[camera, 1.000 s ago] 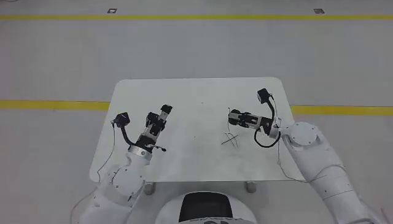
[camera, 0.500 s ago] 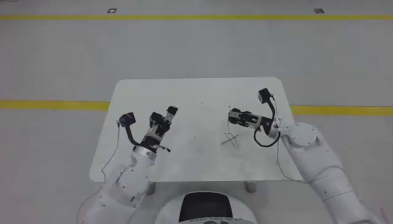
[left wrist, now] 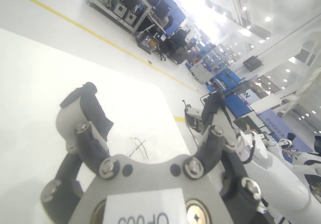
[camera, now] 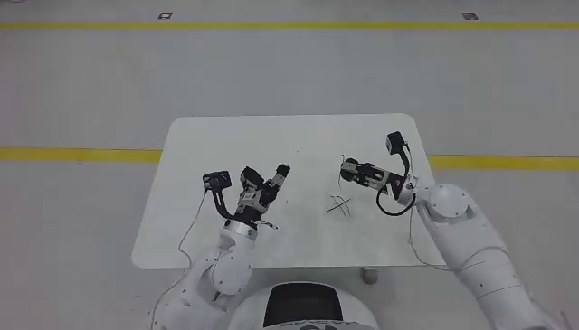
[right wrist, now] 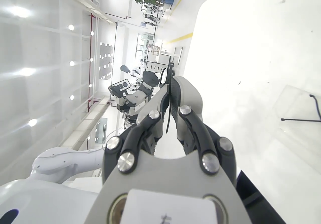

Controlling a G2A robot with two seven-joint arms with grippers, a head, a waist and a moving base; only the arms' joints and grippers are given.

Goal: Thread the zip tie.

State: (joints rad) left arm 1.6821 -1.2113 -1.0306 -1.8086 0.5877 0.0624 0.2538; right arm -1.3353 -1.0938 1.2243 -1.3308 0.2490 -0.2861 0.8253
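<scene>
the right end effector pinches a black zip tie; the left end effector hangs open above the worktop, loose ties lying between them.

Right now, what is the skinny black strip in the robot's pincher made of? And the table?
The zip tie in the right gripper looks like matte black plastic, probably nylon: thin and slightly bowed. The table looks like a smooth white laminate or painted top, no grain showing; which one is unclear.
</scene>
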